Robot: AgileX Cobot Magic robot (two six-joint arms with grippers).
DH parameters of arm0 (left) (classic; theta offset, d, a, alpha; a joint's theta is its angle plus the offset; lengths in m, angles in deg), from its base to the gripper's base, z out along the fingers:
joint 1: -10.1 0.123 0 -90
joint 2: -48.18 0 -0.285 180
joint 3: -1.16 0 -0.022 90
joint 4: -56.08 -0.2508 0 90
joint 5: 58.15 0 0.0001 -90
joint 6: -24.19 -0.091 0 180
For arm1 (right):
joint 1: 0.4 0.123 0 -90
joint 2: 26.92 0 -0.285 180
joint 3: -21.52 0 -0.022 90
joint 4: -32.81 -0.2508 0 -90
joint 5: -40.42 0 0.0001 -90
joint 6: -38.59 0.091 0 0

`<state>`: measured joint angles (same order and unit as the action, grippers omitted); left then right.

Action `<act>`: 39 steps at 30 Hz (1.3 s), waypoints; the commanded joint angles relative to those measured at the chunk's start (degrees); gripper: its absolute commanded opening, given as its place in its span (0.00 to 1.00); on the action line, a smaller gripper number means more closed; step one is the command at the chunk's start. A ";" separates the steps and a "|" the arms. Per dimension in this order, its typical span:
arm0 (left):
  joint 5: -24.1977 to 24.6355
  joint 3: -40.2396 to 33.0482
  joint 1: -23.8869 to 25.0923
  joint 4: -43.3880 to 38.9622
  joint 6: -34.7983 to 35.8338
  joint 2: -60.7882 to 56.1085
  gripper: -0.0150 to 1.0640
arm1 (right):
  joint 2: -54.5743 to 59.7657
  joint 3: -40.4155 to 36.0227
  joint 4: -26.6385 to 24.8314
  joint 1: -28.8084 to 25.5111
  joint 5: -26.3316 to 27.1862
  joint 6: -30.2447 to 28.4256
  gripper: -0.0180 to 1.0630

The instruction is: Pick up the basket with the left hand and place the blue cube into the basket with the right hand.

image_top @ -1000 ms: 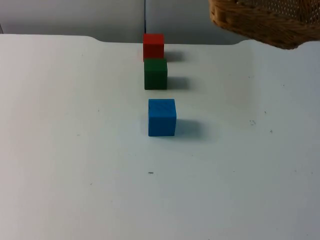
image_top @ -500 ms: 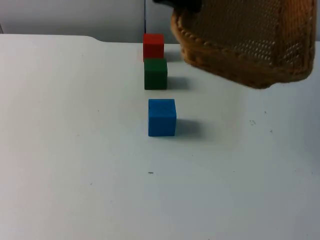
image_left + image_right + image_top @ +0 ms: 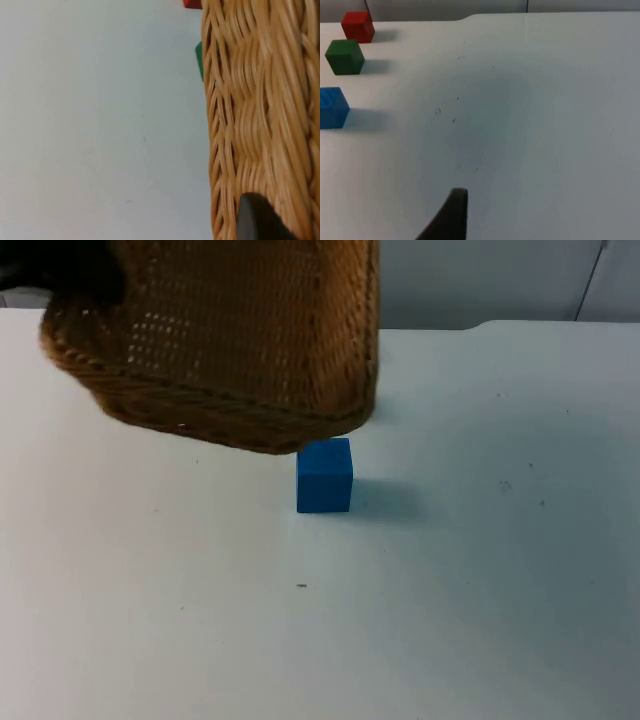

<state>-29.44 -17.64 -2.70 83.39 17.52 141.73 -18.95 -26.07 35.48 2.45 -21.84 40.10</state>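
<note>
Now the wicker basket (image 3: pixel 230 340) is hanging tilted above the white desk (image 3: pixel 450 590), its lower edge just over the blue cube (image 3: pixel 324 475), which is sitting on the desk apart from it. L gripper (image 3: pixel 260 220) is gripping the basket's woven wall, jaws clenched on it. In the R wrist view the blue cube (image 3: pixel 332 107), green cube (image 3: pixel 344 56) & red cube (image 3: pixel 358 26) are standing in a row. R gripper (image 3: pixel 452 215) is waiting over bare desk, well apart from the cubes; can't tell its jaws' state.
</note>
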 commanded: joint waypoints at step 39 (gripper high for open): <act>20.44 -23.80 37.96 33.76 -45.87 -12.46 0.01 | 24.93 15.68 -13.82 -0.33 3.06 -5.58 0.98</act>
<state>-10.17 -41.42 34.94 115.08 -28.09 130.00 5.22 -11.32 22.17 2.45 -19.49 35.25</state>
